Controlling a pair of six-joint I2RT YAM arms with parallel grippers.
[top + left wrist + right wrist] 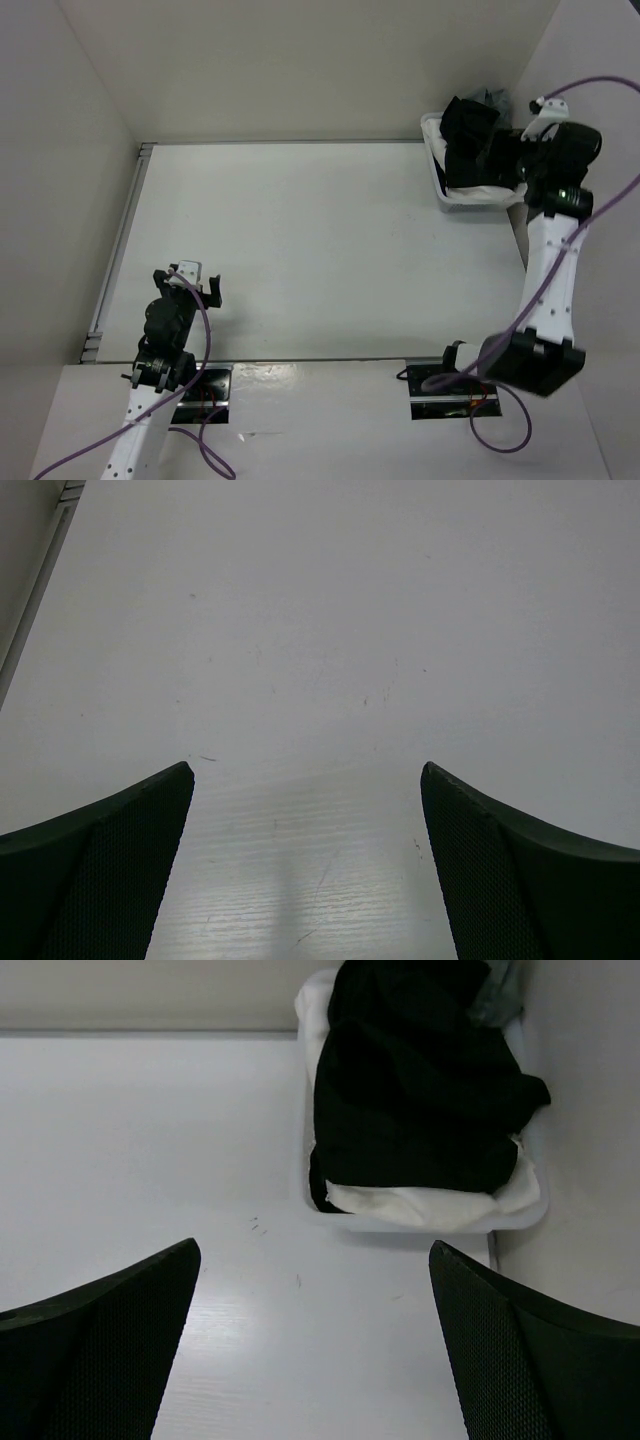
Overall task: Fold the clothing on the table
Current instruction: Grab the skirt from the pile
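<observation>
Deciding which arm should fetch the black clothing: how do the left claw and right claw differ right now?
The left claw sits close to its base; the right claw is extended to the table's far right. The left claw faces only the table; the right claw faces the tray holding the black clothing. Both are open and hold nothing.

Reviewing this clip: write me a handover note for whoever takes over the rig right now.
Left claw: open, empty, low over the table, on its left side.
Right claw: open, empty, facing the tray, short of it.
Skirt: bunched in the tray at the table's far right corner, on a white cloth; a grey cloth lies behind it.
Done: nothing; the skirt is not grasped or spread.
Left: lift the skirt out, lay it flat on the table, fold it.
</observation>
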